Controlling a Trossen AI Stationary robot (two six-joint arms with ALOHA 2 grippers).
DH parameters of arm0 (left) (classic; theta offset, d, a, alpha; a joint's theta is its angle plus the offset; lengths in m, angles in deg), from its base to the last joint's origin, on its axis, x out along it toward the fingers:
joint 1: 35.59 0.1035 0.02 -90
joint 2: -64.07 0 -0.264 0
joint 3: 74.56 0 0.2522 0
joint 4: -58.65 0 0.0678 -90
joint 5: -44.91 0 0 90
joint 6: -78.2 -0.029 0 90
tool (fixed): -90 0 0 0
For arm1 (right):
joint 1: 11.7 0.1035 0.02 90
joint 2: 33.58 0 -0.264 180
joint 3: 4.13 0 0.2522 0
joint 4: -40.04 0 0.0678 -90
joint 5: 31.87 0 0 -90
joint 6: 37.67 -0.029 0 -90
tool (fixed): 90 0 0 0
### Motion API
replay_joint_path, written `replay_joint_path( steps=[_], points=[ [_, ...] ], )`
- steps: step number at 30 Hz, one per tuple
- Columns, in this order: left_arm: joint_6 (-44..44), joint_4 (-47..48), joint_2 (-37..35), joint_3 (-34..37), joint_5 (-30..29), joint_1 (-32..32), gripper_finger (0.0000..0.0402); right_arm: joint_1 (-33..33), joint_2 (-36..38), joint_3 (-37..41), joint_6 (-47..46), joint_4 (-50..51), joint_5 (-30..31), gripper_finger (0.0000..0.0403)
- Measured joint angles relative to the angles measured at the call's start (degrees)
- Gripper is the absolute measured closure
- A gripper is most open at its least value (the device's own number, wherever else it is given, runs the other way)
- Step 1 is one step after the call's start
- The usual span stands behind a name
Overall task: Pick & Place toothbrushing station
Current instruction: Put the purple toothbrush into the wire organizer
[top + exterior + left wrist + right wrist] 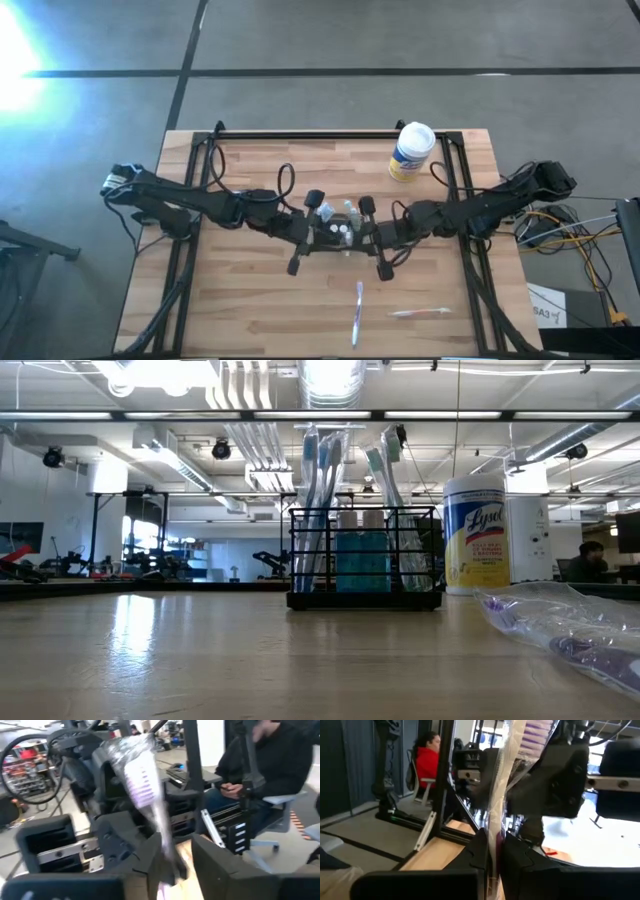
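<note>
The black wire toothbrushing station (365,565) stands on its base at the table's middle, with several toothbrushes upright in it. In the high view it (343,232) lies between both arms. A plastic-wrapped toothbrush with purple bristles (496,805) stands nearly upright, head up, between the two facing grippers. My right gripper (495,855) (370,235) is shut on it. My left gripper (176,865) (320,230) is open. Its fingers stand on either side of the same toothbrush's (145,785) lower part. Neither gripper shows in the low view. My right gripper pinches the wrapped toothbrush's lower handle (495,837) between its two fingers, coming level from the table's right side and lying across the brush. The brush stands tilted, its head up above the fingers. My left gripper: the wrap lies close beside one finger (152,857); I cannot tell whether they touch.
A white Lysol canister (411,152) (477,535) stands at the far right. Two more wrapped toothbrushes (357,312) (420,313) lie near the table's near edge; one (570,630) shows close in the low view. Seated people (270,765) (427,762) are beyond the table.
</note>
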Motion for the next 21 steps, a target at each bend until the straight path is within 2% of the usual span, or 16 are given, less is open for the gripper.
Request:
replay_joint_path(
  steps=[3,7,12,14,17,21],
  points=[
    [0.47,0.16,-0.24,-0.1,0.54,0.0,0.0265,-0.04,0.46,0.59,0.35,0.0,0.19,0.0388],
    [0.53,6.1,-3.04,0.04,0.56,-0.21,0.0235,-0.11,1.43,3.35,0.37,-0.86,0.29,0.0388],
    [0.34,13.41,-9.88,2.33,0.84,-1.54,0.0224,-0.86,3.75,9.44,-1.28,-7.22,-2.98,0.0388],
    [2.02,13.4,-13.26,5.05,0.36,-2.13,0.0228,-1.56,4.67,11.62,-1.27,-8.37,-2.62,0.0388],
    [5.01,12.04,-18.36,10.97,-4.39,-3.2,0.0246,-2.51,5.32,14.85,-1.18,-9.4,2.04,0.0388],
    [9.31,7.66,-24.63,22.05,-13.78,-5.52,0.0305,-3.53,5.26,19.24,-1.71,-15.7,4.39,0.0388]
  ],
)
